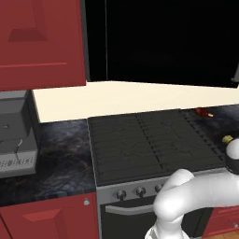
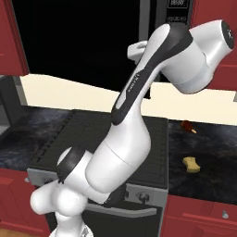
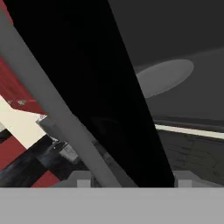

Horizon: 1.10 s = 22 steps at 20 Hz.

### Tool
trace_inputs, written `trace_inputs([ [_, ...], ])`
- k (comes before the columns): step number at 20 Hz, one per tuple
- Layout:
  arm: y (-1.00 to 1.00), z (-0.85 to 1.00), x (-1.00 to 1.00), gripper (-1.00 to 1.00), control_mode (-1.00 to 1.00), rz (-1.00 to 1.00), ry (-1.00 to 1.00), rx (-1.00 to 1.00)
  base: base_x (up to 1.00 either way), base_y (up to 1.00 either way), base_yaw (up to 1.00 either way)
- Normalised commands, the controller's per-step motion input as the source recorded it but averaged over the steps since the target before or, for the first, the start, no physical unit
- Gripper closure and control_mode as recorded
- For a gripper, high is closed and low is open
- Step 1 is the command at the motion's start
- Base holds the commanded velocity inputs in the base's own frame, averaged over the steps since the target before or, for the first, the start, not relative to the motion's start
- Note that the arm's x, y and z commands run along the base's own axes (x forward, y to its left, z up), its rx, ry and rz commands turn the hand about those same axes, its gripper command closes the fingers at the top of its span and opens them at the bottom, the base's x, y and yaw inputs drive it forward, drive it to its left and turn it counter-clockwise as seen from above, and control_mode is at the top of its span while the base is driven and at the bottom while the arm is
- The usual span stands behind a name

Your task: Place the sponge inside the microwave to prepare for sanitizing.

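The yellow sponge lies on the dark counter right of the stove, also seen as the sponge in the left base view. My arm reaches up to the black microwave. In the hand view my gripper is open, its fingertips standing either side of the glossy door's edge and the grey bar handle. Whether they touch the door cannot be told. Past the door edge the grey cavity and round turntable show. Nothing is held.
A gas stove sits below the microwave. A small red item lies at the back of the right counter. A grey boxy appliance stands on the left counter. Red cabinets flank the microwave.
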Motion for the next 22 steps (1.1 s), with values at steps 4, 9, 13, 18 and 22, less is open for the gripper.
trace_inputs([
  [4,0.74,-0.14,-0.72,1.0,-1.0,0.0,-0.01,0.0,0.0,0.0,0.0],
  [9,0.74,-0.17,-0.71,1.0,-1.0,0.0,-0.04,0.0,0.0,0.0,0.0],
  [13,0.75,-0.23,-0.64,1.0,-1.0,-0.03,-0.06,0.0,0.0,0.0,0.0],
  [18,0.77,-0.24,-0.5,1.0,-1.0,-0.06,-0.05,0.0,0.0,0.0,0.0],
  [22,0.78,-0.18,-0.46,1.0,-1.0,-0.05,-0.02,0.0,0.0,0.0,0.0],
])
